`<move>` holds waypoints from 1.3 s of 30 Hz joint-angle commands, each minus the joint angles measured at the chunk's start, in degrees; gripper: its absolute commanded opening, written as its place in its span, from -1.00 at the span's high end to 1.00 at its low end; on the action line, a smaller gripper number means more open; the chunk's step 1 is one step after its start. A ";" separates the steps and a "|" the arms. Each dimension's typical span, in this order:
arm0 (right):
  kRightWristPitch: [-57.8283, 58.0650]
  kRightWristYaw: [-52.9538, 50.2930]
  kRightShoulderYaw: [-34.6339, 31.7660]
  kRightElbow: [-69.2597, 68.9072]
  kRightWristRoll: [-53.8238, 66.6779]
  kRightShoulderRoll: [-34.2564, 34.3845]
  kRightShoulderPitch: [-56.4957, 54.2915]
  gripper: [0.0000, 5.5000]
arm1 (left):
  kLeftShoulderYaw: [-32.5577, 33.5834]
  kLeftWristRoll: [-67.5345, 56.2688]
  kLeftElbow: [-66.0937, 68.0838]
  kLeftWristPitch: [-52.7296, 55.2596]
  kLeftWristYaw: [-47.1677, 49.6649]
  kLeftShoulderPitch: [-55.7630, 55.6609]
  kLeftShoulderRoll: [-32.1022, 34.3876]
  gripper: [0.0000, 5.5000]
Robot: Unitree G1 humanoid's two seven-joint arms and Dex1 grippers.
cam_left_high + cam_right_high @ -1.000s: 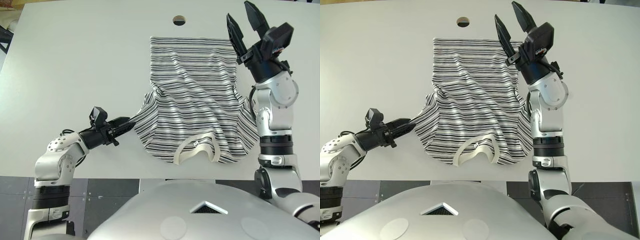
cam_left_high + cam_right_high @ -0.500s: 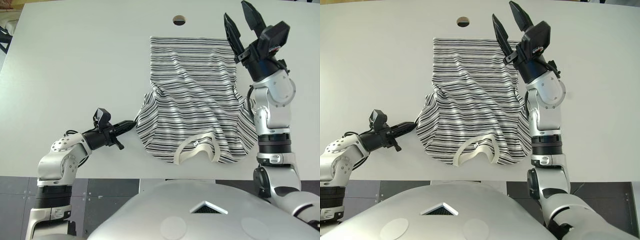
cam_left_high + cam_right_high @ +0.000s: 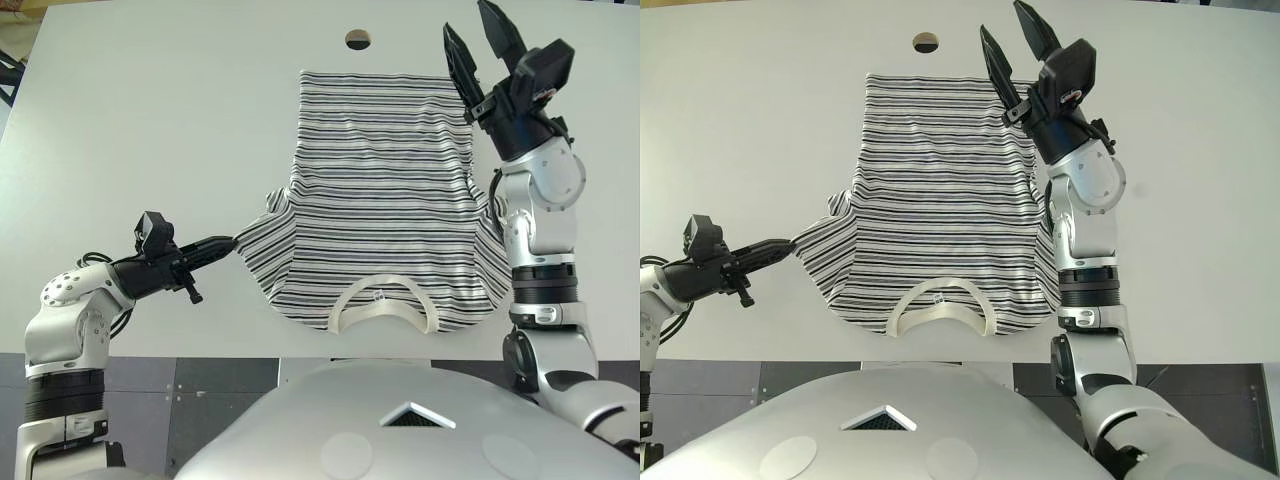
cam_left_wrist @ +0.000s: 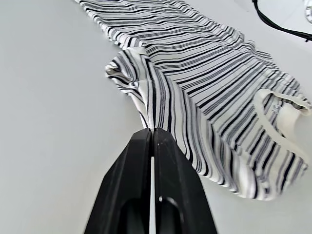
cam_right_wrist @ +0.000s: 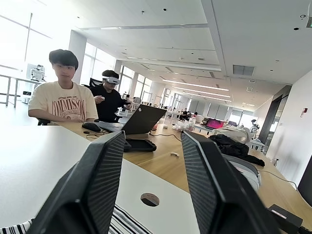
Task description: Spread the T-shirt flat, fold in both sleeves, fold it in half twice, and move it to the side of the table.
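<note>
On tabletop centre: striped tee mostly flat, L sleeve gripped

T-shirt (image 3: 385, 190) lies mid-tabletop (image 3: 150, 120), blk/wht horizontal stripes w/ cream neckband (image 3: 382, 305). Neck end is toward the robot, close to the near edge. Hem end is far, straight across, just short of a round hole (image 3: 358, 40) in the tabletop. Body of the tee is spread fairly flat, light ripples only, widening from hem to shoulders.

L sleeve (image 4: 134, 80) is stretched out sideways to a point. L gripper (image 3: 225, 244) is low over the tabletop at that point, jaws clenched on the sleeve's edge. Fabric near the pinch is puckered and partly folded over itself.

R sleeve (image 3: 492, 215) is bunched at the tee's right edge, beside the R arm; can't tell if they touch.

R gripper (image 3: 467, 20) is raised by the tee's far right corner, jaws spread apart, holding nothing, tips pointing up and away from the robot.
</note>
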 commanded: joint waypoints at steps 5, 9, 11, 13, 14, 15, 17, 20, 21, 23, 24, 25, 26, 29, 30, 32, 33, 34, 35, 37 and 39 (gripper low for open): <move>-0.13 0.21 0.72 0.75 -0.76 0.48 -1.42 0.22 | 1.45 -4.03 -9.79 0.71 0.77 0.12 -2.10 0.96; -0.20 0.25 0.87 1.04 -0.87 0.69 -1.58 0.22 | -0.27 -4.70 -13.04 1.47 1.85 -1.01 -3.20 0.96; -0.22 0.37 0.94 1.10 -0.94 0.76 -1.63 0.22 | -1.69 -4.79 -14.31 1.72 2.15 -1.68 -4.29 0.96; -0.21 0.48 0.90 1.08 -0.91 0.63 -1.65 0.22 | -3.06 -4.76 -15.37 1.81 2.63 -2.36 -5.15 0.96; -0.22 0.47 0.82 1.04 -0.88 0.51 -1.64 0.22 | -3.89 -4.73 -15.59 1.85 2.79 -2.86 -5.61 0.96; -0.22 0.50 0.75 1.03 -0.83 0.41 -1.65 0.22 | -4.85 -4.47 -15.38 1.67 2.91 -3.37 -6.13 0.96; -0.25 0.56 0.68 1.03 -0.80 0.30 -1.61 0.22 | -7.37 -2.24 -13.98 0.17 3.54 -4.43 -7.46 0.96; -0.29 0.58 0.48 0.96 -0.77 0.09 -1.36 0.22 | -10.54 -0.03 -12.18 -0.72 4.45 -5.52 -9.36 0.96; -0.29 0.57 0.36 0.89 -0.74 -0.03 -1.20 0.22 | -11.47 0.37 -11.91 -0.85 4.52 -5.81 -9.94 0.96; -0.20 0.56 -0.04 0.68 -0.62 -0.41 -0.80 0.22 | -13.49 1.23 -11.41 -1.00 5.14 -6.76 -11.41 0.96; 0.29 0.55 -0.44 0.51 -0.13 -0.54 -0.56 0.22 | -14.36 2.13 -11.14 -1.75 5.86 -7.18 -12.26 0.96; 0.88 0.49 -0.88 0.28 0.28 -0.74 -0.37 0.22 | -15.04 2.77 -10.92 -2.06 6.58 -7.48 -12.97 0.96; 1.22 0.34 -1.34 0.01 0.29 -1.08 -0.15 0.22 | -15.53 3.14 -10.67 -2.13 7.04 -7.74 -13.51 0.96; 1.59 0.82 -2.99 -0.70 -0.08 -3.82 0.79 0.22 | -16.95 3.22 -10.30 -1.03 8.26 -8.19 -15.07 0.96; 1.62 1.02 -3.30 -0.66 -0.11 -4.51 0.95 0.22 | -17.50 3.35 -10.37 -0.89 8.64 -8.24 -15.48 0.96; 1.74 1.19 -3.67 -0.77 -0.20 -5.40 1.25 0.22 | -18.60 3.76 -10.36 -0.65 9.21 -8.48 -16.14 0.96; 1.83 1.26 -3.75 -0.92 -0.39 -5.92 1.58 0.22 | -19.12 3.89 -10.19 -0.47 9.44 -8.69 -16.44 0.96; 1.89 1.45 -3.77 -0.76 -0.61 -6.46 1.68 0.22 | -19.56 4.10 -10.12 -0.38 9.89 -8.68 -16.80 0.96; 2.29 1.65 -3.86 -0.59 -0.86 -7.12 2.01 0.22 | -19.88 4.24 -9.93 -0.26 10.23 -8.72 -17.10 0.96; 3.60 2.51 -4.46 -0.59 -0.91 -9.12 3.16 0.22 | -20.49 4.28 -9.74 0.29 10.74 -8.77 -17.60 0.96; 5.58 4.34 -5.90 -0.57 0.14 -12.17 4.47 0.22 | -21.30 4.22 -9.77 1.11 10.94 -8.91 -17.88 0.89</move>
